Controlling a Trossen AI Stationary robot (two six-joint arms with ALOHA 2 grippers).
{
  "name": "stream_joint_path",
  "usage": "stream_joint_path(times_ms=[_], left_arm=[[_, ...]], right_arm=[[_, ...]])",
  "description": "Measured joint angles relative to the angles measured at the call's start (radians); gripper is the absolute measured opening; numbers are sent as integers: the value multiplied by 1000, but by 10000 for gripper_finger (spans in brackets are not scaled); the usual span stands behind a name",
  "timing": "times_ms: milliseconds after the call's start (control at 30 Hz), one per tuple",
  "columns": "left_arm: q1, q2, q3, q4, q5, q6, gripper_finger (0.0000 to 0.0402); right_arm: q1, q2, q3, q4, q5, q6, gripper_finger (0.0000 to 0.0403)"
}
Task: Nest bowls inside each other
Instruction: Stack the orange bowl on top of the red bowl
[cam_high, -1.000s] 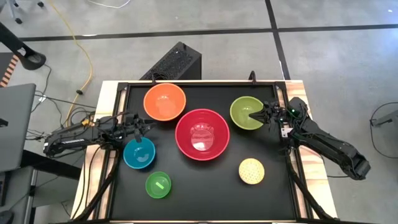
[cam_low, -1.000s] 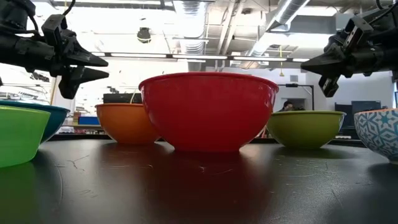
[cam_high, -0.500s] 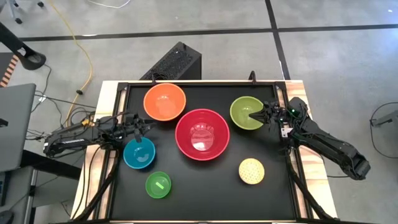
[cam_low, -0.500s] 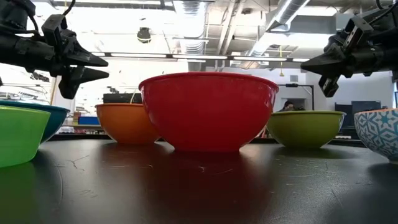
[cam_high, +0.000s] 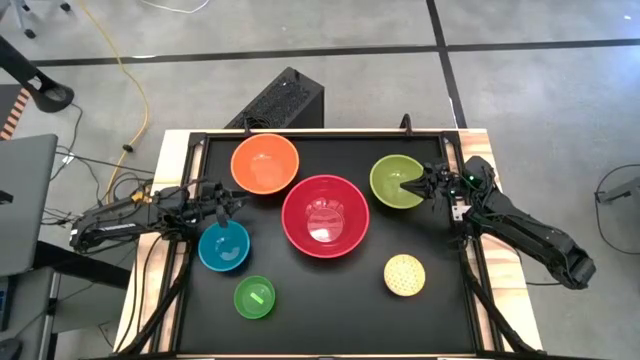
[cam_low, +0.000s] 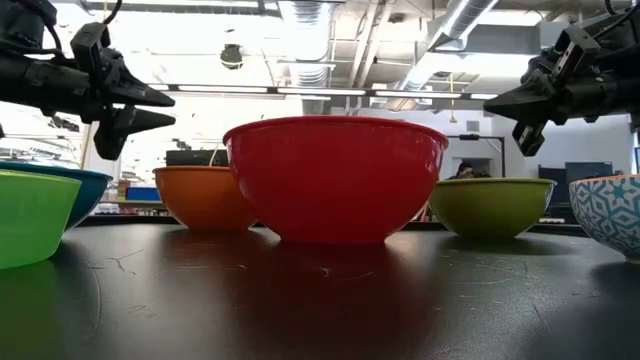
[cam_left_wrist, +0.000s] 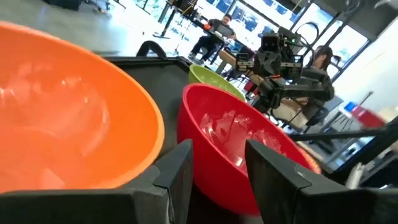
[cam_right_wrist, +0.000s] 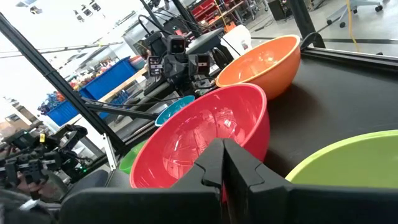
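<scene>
Six bowls stand apart on their bases on the black table. The red bowl (cam_high: 325, 215) is in the middle, the orange (cam_high: 265, 163) at far left and the olive-green (cam_high: 397, 182) at far right. The blue (cam_high: 223, 246) is at the left, the bright green (cam_high: 254, 297) near left and the speckled yellow (cam_high: 405, 275) near right. My left gripper (cam_high: 235, 200) hangs open, level, between the orange and blue bowls, pointing at the red bowl (cam_left_wrist: 242, 143). My right gripper (cam_high: 425, 185) is shut, level, above the olive-green bowl's right rim (cam_right_wrist: 348, 162), touching nothing.
A raised black frame (cam_high: 300, 134) borders the table. A black box (cam_high: 280, 100) stands beyond the far edge, and a laptop (cam_high: 20, 200) lies off the left side. People sit in the room behind (cam_left_wrist: 217, 28). There is bare tabletop along the near edge between the bright green and yellow bowls.
</scene>
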Motion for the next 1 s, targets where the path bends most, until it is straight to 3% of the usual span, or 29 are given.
stream_joint_path(times_ms=[67,233,400,500,633,767,900,1000], left_arm=[[0,0,0,-1,8,-85,135],[0,0,0,-3,36,-495,135],[0,0,0,-14,59,-577,135],[0,0,0,-6,49,-568,135],[0,0,0,53,0,-475,135],[14,1,23,45,-79,-367,133],[54,41,140,-69,-96,-256,115],[90,132,287,-204,-120,-122,90]], right_arm=[[0,0,0,0,0,0,24],[0,0,0,0,0,0,24],[0,0,0,8,42,0,24],[0,0,0,18,120,31,24],[0,0,0,80,237,271,24],[10,16,0,231,255,382,24],[65,70,13,444,295,436,24],[123,141,92,459,356,405,24]])
